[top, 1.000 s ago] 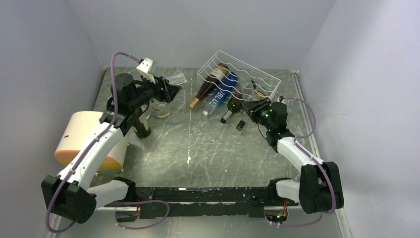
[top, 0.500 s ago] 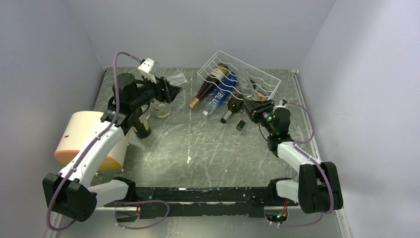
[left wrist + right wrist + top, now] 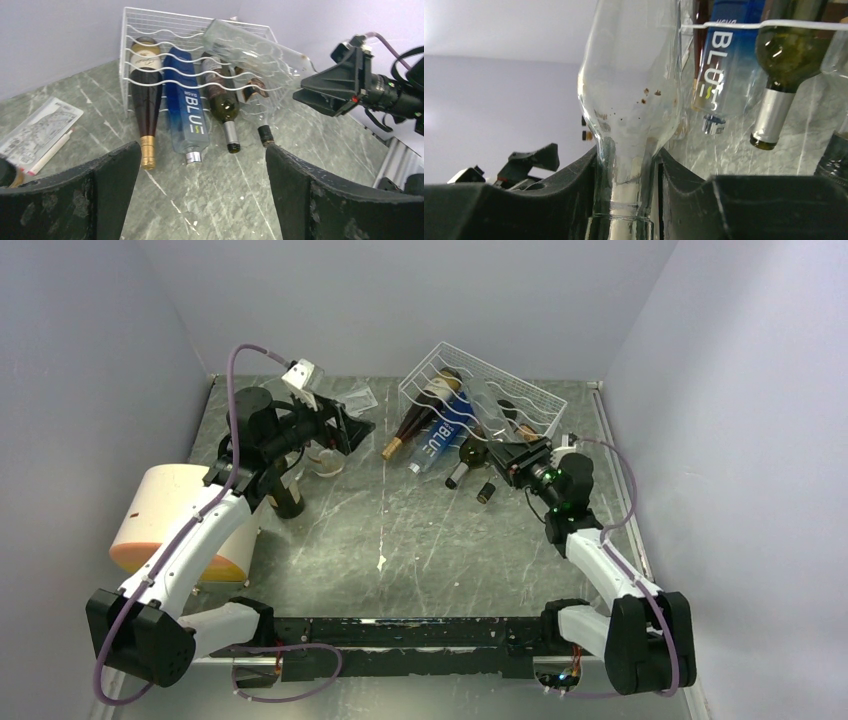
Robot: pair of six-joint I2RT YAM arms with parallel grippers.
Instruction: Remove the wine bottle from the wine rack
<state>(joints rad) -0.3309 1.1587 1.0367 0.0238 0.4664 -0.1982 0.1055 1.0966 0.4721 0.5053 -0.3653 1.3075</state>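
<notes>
Your right claw (image 3: pixel 626 200) is clenched on the neck of the clear wine bottle (image 3: pixel 634 75), a finger pressed on either side of the glass. In the left wrist view, that bottle sits at the upper right of the frame, tilted across the top of the wine rack (image 3: pixel 150 22). You cannot tell whether it touches the wires. A gold-capped dark bottle (image 3: pixel 145 100) and a blue bottle (image 3: pixel 187 107) lie in the cradles, necks out over the bench (image 3: pixel 225 210). Your left claw (image 3: pixel 202 160) is released, fingers spread wide.
</notes>
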